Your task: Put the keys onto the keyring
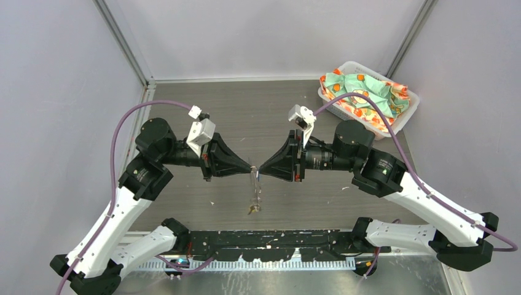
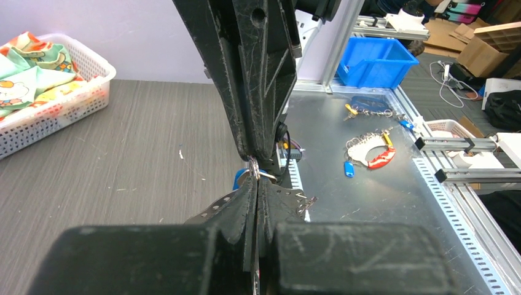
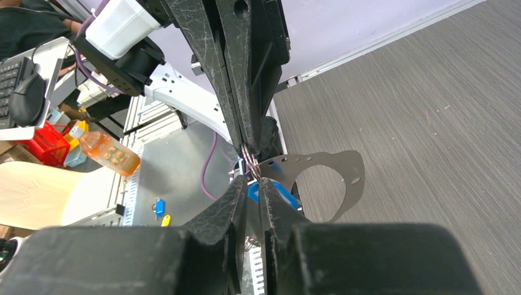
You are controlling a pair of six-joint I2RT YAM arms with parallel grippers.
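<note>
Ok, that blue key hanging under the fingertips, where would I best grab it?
Probably by the plastic head of the blue key, its broadest, flat part: pinch across the two faces. Come from below, since the left gripper and right gripper crowd the small ring above it.

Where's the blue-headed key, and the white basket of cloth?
Blue-headed silver key (image 3: 273,192): right wrist view, plastic head.
White lattice basket of patterned cloth (image 2: 61,115): left wrist view, side wall.

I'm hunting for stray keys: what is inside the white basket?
Only crumpled patterned cloth shows in the white basket. Anything beneath the cloth is covered and cannot be seen.
</note>
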